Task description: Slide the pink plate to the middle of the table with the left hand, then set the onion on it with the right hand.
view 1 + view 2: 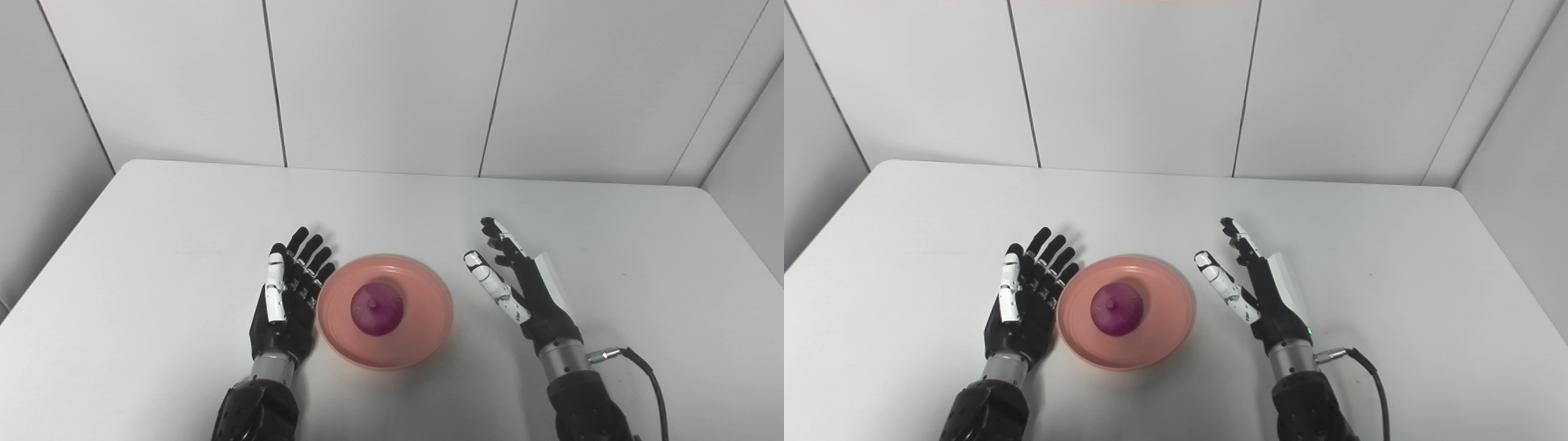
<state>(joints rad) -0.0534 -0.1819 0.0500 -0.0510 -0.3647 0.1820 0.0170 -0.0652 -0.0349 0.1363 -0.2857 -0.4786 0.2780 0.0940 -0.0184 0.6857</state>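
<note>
1. Left eye view gives me the pink plate [429,331] low in the centre of the frame, on the white table [184,245], with the onion [376,308] sitting in its middle.
2. I see my left hand [288,300] just beside the plate's left rim, fingers [309,251] apart and holding nothing; whether it touches the rim I cannot tell.
3. My right hand [520,288] stands apart from the plate's right rim, fingers [490,278] spread and empty, with a bare strip of table between.
4. Bare tabletop runs toward the upper, left and right edges of the frame.
5. A cable [649,373] trails from the right wrist at lower right.
</note>
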